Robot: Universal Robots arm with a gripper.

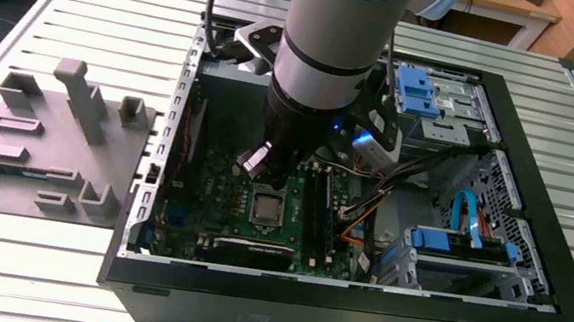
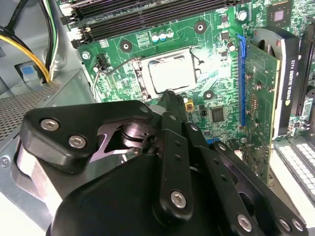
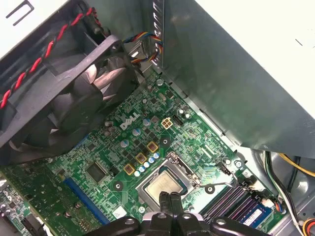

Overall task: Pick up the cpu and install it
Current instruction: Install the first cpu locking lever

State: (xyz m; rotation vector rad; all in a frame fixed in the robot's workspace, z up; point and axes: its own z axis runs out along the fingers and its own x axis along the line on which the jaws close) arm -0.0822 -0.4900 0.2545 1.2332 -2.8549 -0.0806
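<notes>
Cpu (image 1: 267, 206) seated in the motherboard socket inside the open computer case (image 1: 545, 280) on the desk, exterior view — arm directly above. Second wrist view: cpu (image 2: 173, 74) just beyond the gripper (image 2: 170, 98). First wrist view: jaws pressed together, empty, beside cpu (image 3: 163, 185).

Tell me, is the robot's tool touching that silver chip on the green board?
Cannot tell. In both wrist views the tool ends at the cpu's edge, and it hides where they might meet.

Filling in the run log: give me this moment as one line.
gripper: shut, empty, just above socket | cpu: seated in motherboard socket | case: open
</notes>
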